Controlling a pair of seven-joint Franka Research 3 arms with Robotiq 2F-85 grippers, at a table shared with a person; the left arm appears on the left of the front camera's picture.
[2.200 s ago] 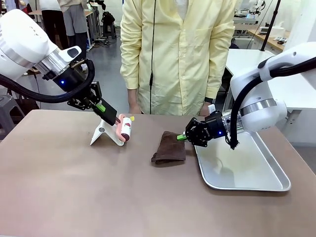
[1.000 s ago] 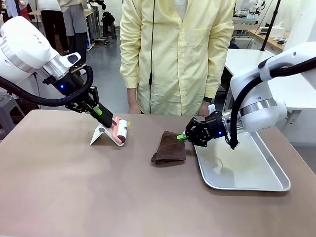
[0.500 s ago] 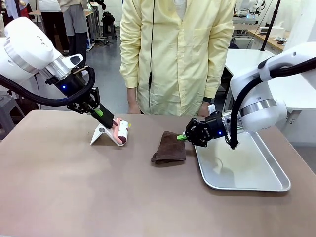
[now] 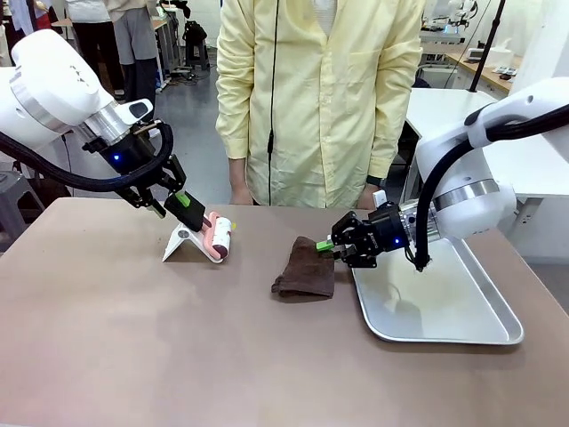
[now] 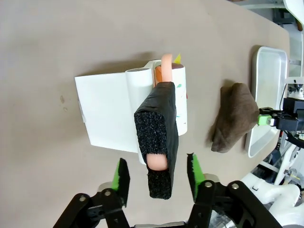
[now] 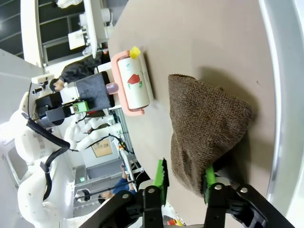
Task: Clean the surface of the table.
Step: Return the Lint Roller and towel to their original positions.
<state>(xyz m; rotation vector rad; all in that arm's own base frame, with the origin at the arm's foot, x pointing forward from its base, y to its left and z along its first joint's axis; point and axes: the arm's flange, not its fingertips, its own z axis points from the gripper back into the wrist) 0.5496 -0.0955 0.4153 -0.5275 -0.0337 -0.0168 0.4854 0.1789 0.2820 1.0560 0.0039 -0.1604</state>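
Front: left gripper (image 4: pixel 180 199) has let go of the lint roller (image 4: pixel 219 237), now parked on its white stand (image 4: pixel 182 242), far-left on table (image 4: pixel 178 356). L wrist: jaws wide around handle, no contact. R wrist: right gripper (image 6: pixel 183 176) partly apart, freeing brown cloth (image 6: pixel 209 128) beside tray (image 4: pixel 462 320); wiping looks done.

Robot lab: background workbenches (image 4: pixel 498 67)

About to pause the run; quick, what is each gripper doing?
Left gripper: open, astride the lint roller handle.
Right gripper: open around the brown cloth edge.
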